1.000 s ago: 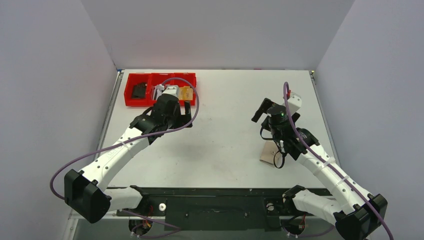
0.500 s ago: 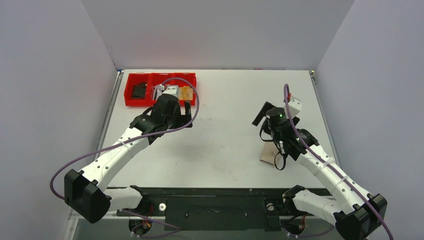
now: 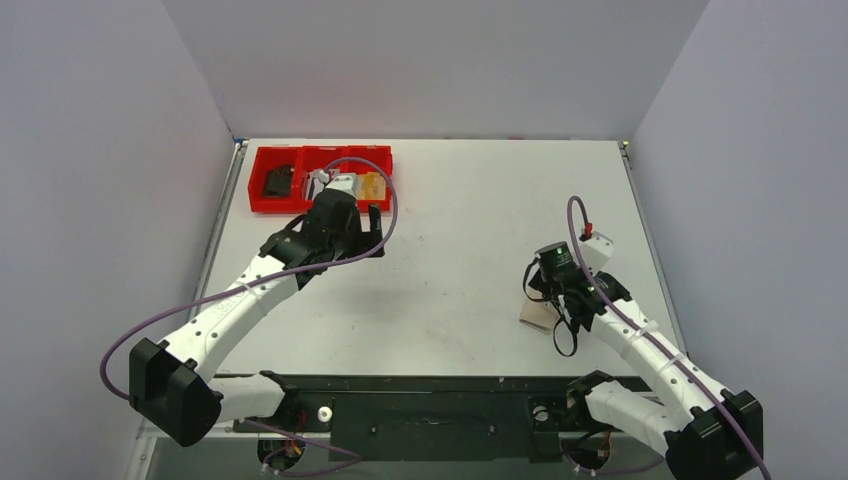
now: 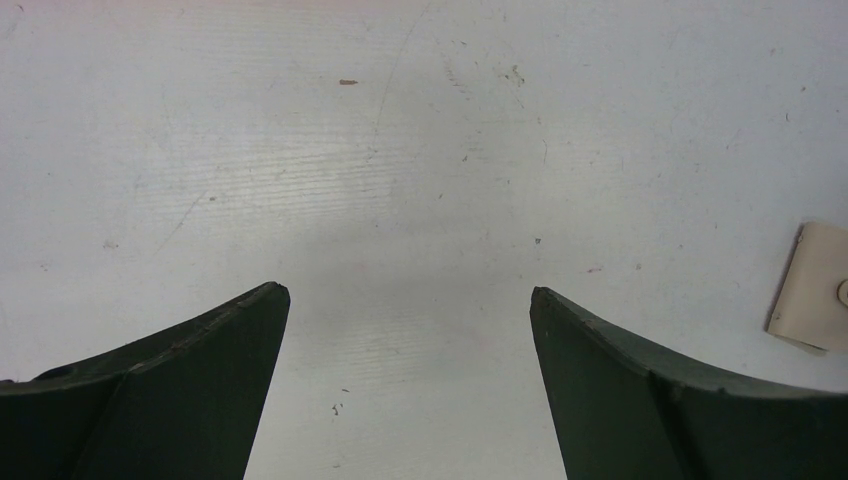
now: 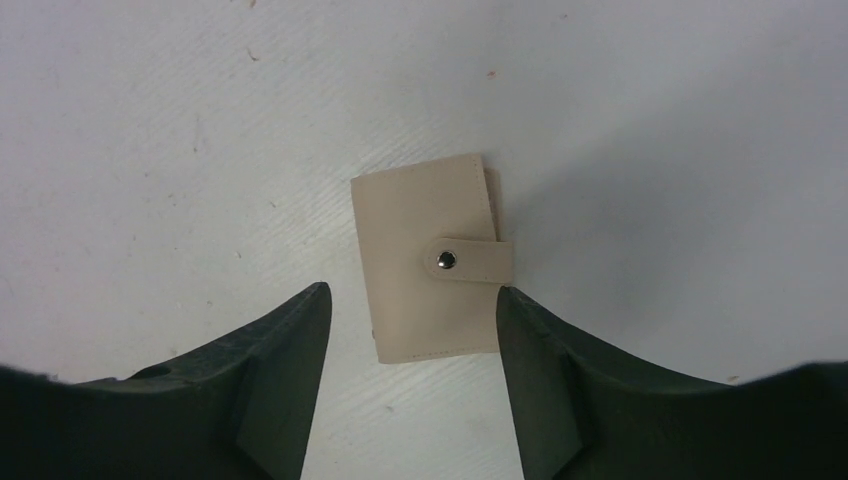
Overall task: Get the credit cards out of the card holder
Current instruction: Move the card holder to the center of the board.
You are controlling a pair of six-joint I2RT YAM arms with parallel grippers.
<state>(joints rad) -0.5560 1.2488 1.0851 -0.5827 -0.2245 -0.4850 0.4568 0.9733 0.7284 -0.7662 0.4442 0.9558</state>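
The card holder (image 5: 420,270) lies flat on the table (image 5: 150,150) on my right side, near the front edge. It is closed, with its strap (image 5: 485,262) buttoned down by 1 metal snap (image 5: 446,260). No credit cards show; I take it they are inside, since only layered edges peek out along the strap side.

My right gripper (image 5: 410,300) hangs directly over the holder, its 2 fingers spread and straddling the near half, 1 on each long side, gripping nothing. I judge this to be the first step: securing the holder. Next I need to pinch it across its width or pin it down, then get that snap undone before any card can slide out.

My left gripper (image 4: 410,295) is spread wide over bare table, well apart from the holder, close to the red tray (image 3: 275,207).

I can read no brand, label or writing anywhere.
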